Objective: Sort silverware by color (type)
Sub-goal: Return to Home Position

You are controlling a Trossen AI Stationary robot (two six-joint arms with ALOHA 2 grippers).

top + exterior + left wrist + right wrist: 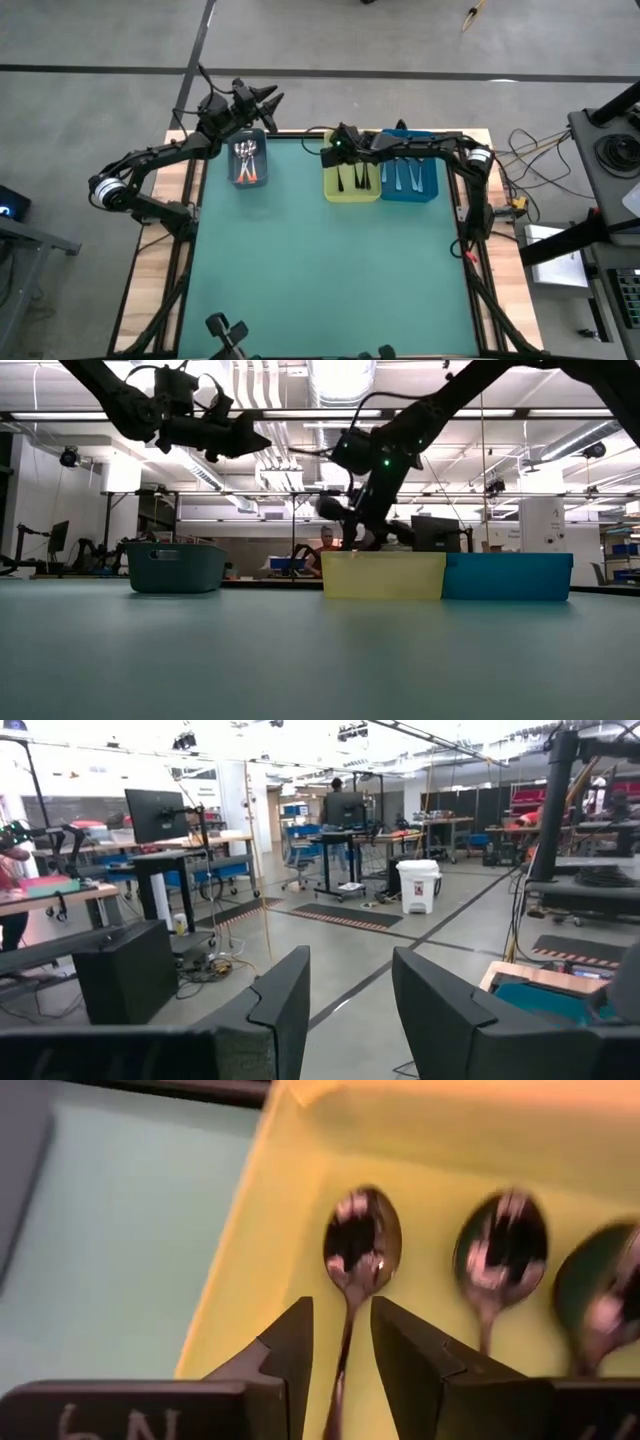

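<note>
My right gripper point(342, 1330) hangs open over the yellow bin point(331, 188) at the far middle, pointing steeply down. Its fingers stand on either side of the dark handle of a spoon point(362, 1240) that lies on the bin's floor beside two more spoons point(500, 1240). Pale-handled spoons point(405, 175) lie in the blue bin point(432, 188). Orange-handled spoons point(250, 170) lie in the grey bin point(236, 160) at the far left. My left gripper point(350, 1000) is raised above that bin, open, holding nothing and pointing out past the table's far edge.
The yellow and blue bins stand side by side against the far edge, the grey bin apart to their left point(176, 567). The green table top point(330, 270) in front of them is bare. A person sits in the room behind the table point(325, 545).
</note>
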